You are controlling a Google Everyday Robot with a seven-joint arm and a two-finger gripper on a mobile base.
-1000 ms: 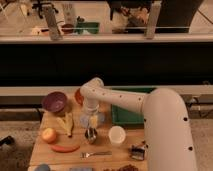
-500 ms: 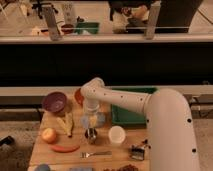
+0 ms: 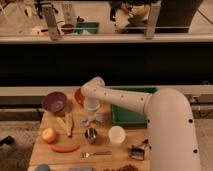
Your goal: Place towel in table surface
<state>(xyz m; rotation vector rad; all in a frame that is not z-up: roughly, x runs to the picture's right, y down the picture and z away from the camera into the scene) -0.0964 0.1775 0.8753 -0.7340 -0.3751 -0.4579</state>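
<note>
No towel is seen hanging directly under the gripper (image 3: 92,116), just above the table surface (image 3: 75,159), between the banana (image 3: 65,123) and the green tray (image 3: 131,113). The finger gap cannot be told. No clear long axis is shown. A snag is possible: the gripper's fingers could bump the metal cup (image 3: 91,135) just in front.
</note>
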